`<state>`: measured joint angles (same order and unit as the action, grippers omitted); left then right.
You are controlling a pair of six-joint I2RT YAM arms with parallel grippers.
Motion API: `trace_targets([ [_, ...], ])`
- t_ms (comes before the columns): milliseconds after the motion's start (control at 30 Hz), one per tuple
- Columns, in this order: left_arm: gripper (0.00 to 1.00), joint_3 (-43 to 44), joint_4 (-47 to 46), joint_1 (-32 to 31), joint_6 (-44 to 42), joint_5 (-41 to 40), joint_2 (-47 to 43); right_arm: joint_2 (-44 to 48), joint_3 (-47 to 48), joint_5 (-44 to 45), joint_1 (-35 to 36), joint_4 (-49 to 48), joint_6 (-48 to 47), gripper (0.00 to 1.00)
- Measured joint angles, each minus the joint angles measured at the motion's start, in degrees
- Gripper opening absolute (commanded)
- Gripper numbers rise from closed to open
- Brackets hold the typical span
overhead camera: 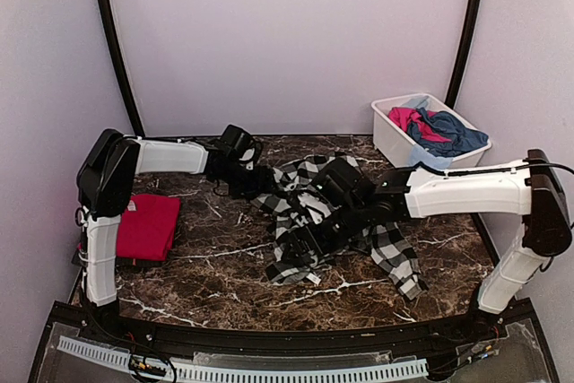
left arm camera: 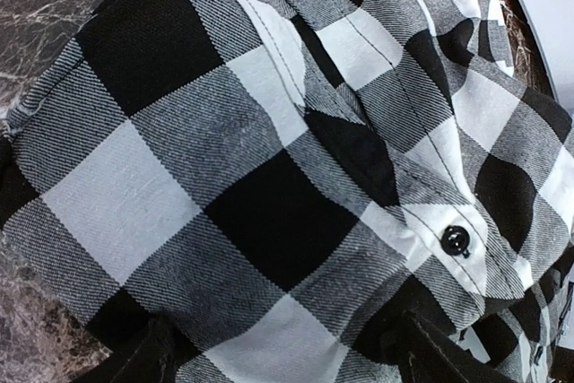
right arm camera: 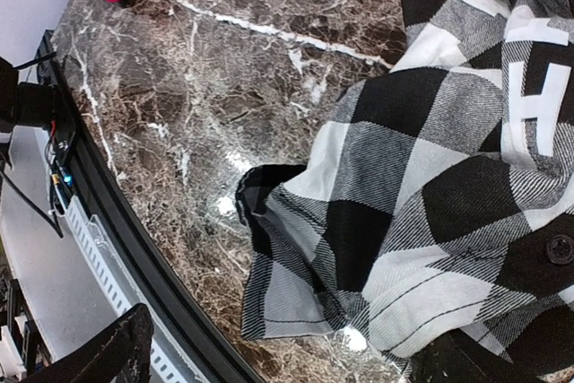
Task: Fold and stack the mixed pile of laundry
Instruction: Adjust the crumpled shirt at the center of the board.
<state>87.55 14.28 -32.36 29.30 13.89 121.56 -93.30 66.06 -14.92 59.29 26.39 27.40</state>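
On the tabletop [overhead camera: 215,284] the checked shirt [overhead camera: 289,221] was left sprawled mid-surface and crumpled, its long axis run from far-left to near-right. The left tool [overhead camera: 244,181] was parked at the far-left end and the right tool [overhead camera: 300,241] over the middle - both spread wide, nothing pinched. The right was judged nearer the bulk.

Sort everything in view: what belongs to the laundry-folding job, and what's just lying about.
Job things:
- checked shirt, spread mid-table
- red garment, at the left
- pink and blue clothes, in the tub
- white tub, back right

Lying about:
- marble table
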Motion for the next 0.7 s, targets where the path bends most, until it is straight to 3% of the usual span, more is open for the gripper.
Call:
trace_targets([
  [133,0.81,2.5,0.9,0.0,0.6,-0.6,2.7,-5.0,2.7,3.7,1.4,2.4,1.6,0.81],
  [200,0.75,3.8,0.9,0.0,0.8,-0.9,3.8,-8.0,3.5,5.8,1.8,4.0,2.5,0.62],
  [267,0.61,5.2,1.1,0.0,1.2,-1.1,4.8,-9.7,3.5,7.4,2.1,5.4,2.5,0.42],
  [333,0.29,6.2,1.2,0.0,1.4,-1.1,5.8,-10.1,3.5,9.5,2.3,7.4,3.3,0.25],
  [400,0.06,6.3,1.3,0.5,1.6,-0.8,6.0,-9.2,3.5,11.5,2.3,8.7,3.7,0.0],
  [533,0.0,3.8,0.5,2.0,2.4,0.7,4.7,-4.4,3.4,15.3,1.6,11.2,3.5,0.0],
  [700,0.0,-7.6,0.7,5.0,2.4,1.4,-7.2,7.3,3.5,17.9,-2.8,13.2,1.6,0.0],
])
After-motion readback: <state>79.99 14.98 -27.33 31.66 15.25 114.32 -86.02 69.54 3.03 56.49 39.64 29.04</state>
